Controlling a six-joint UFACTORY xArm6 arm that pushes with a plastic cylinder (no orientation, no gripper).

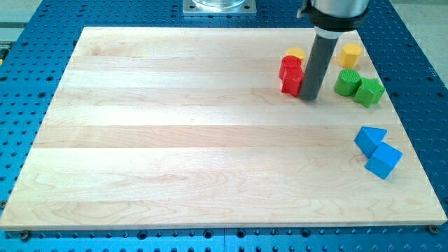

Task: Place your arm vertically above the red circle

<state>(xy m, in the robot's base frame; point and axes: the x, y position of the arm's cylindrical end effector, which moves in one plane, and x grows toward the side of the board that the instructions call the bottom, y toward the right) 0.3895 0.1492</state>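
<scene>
The red circle (288, 66) lies at the board's upper right, with a second red block (292, 82) of unclear shape tight against its lower side. My tip (311, 98) rests on the board just right of the second red block, touching or nearly touching it, and a little below and right of the red circle. The dark rod (318, 63) rises from the tip toward the view's top and hides part of the space to the right of the red blocks.
A yellow block (296, 53) sits just above the red circle. A yellow hexagon (350, 54) is right of the rod. Two green blocks (346, 82) (369, 92) lie right of the tip. A blue triangle (369, 138) and a blue cube (383, 161) lie at the lower right near the wooden board's edge (413, 140).
</scene>
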